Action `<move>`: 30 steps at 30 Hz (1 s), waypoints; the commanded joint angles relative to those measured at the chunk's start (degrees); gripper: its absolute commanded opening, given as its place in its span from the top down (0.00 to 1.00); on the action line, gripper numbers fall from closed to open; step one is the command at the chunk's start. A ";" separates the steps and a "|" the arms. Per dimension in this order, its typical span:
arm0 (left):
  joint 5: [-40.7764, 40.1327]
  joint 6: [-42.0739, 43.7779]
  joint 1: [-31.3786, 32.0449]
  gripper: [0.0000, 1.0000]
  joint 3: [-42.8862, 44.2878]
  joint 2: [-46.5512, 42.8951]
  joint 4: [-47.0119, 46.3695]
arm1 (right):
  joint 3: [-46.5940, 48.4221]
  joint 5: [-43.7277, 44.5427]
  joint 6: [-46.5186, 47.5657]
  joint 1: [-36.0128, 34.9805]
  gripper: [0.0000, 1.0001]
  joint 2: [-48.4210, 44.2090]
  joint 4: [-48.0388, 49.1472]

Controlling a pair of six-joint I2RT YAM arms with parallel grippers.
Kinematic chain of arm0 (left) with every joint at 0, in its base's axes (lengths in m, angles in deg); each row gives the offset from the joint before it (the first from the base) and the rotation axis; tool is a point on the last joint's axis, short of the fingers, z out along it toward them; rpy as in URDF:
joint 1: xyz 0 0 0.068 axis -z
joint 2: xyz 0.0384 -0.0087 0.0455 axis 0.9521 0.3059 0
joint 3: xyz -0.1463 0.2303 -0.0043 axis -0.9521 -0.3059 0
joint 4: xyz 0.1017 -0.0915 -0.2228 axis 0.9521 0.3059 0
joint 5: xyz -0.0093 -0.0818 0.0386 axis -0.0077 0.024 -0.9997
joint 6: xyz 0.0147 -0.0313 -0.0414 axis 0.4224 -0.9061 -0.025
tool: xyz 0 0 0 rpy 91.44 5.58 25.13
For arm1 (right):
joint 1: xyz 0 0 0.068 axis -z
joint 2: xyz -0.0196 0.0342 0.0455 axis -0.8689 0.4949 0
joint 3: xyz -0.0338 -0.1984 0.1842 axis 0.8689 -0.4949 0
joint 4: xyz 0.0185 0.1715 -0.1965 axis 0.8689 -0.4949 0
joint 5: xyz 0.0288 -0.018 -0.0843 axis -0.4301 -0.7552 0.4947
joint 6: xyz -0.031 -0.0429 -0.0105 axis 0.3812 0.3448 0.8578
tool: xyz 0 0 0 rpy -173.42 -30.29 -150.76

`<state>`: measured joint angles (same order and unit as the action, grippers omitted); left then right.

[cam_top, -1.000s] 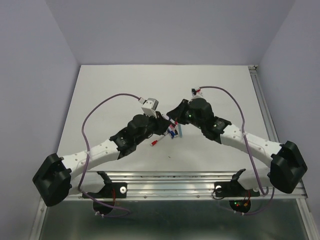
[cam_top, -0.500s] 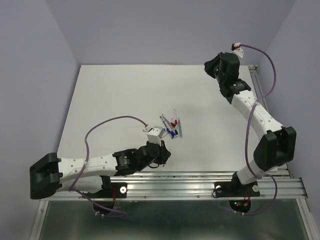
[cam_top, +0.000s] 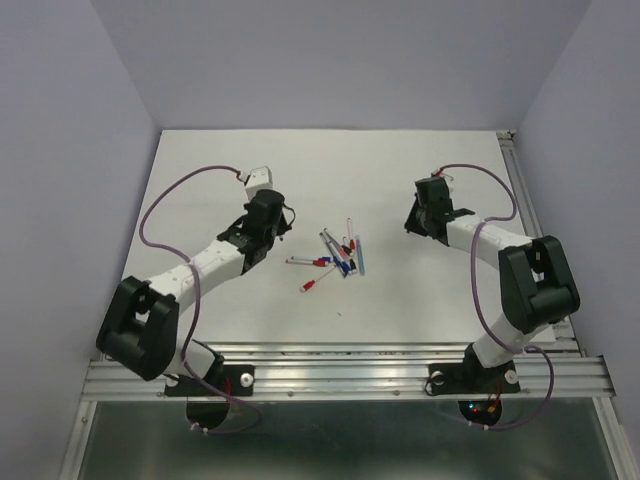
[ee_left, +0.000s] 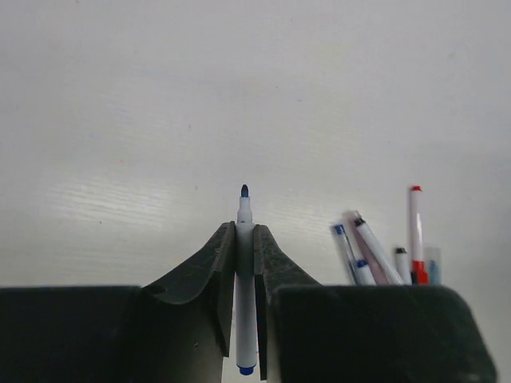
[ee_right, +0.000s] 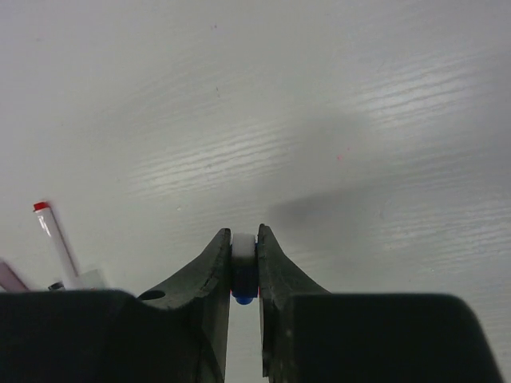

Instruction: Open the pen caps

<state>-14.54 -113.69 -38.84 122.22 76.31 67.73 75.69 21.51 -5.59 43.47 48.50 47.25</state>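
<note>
My left gripper [ee_left: 244, 229] is shut on a white pen [ee_left: 244, 287] with a blue end; its bare blue tip [ee_left: 244, 191] sticks out past the fingers. From above, the left gripper [cam_top: 276, 222] is left of the pen pile. My right gripper [ee_right: 243, 234] is shut on a short blue and white pen cap [ee_right: 243, 271]. From above, the right gripper [cam_top: 416, 220] is right of the pile. Several pens [cam_top: 341, 255] with red, blue and black ends lie heaped at the table's middle. One red-ended pen [cam_top: 313, 286] lies apart in front of the heap.
The heap shows at the right of the left wrist view [ee_left: 375, 255]. A red-tipped pen [ee_right: 53, 233] shows at the left of the right wrist view. A metal rail [cam_top: 530, 220] runs along the table's right edge. Purple walls close in the sides and back.
A second ago both grippers met over the heap. Half a second ago the left was near the front edge and the right at the far right corner. Now they flank the heap.
</note>
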 commanded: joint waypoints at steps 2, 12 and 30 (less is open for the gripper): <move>3.78 11.15 -7.58 0.93 9.09 11.44 -1.72 | 0.63 3.37 1.68 0.16 0.92 3.15 0.99; 9.41 15.91 -15.15 0.89 24.03 29.65 3.99 | 0.72 7.15 3.88 0.16 0.87 6.41 0.28; 15.99 21.28 -15.59 0.25 31.78 36.25 12.79 | 1.42 5.40 3.71 0.16 0.61 3.78 -3.23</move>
<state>-1.16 -93.49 -54.30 151.42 114.45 79.09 75.73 27.55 -1.96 43.47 55.54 46.94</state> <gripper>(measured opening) 0.721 0.345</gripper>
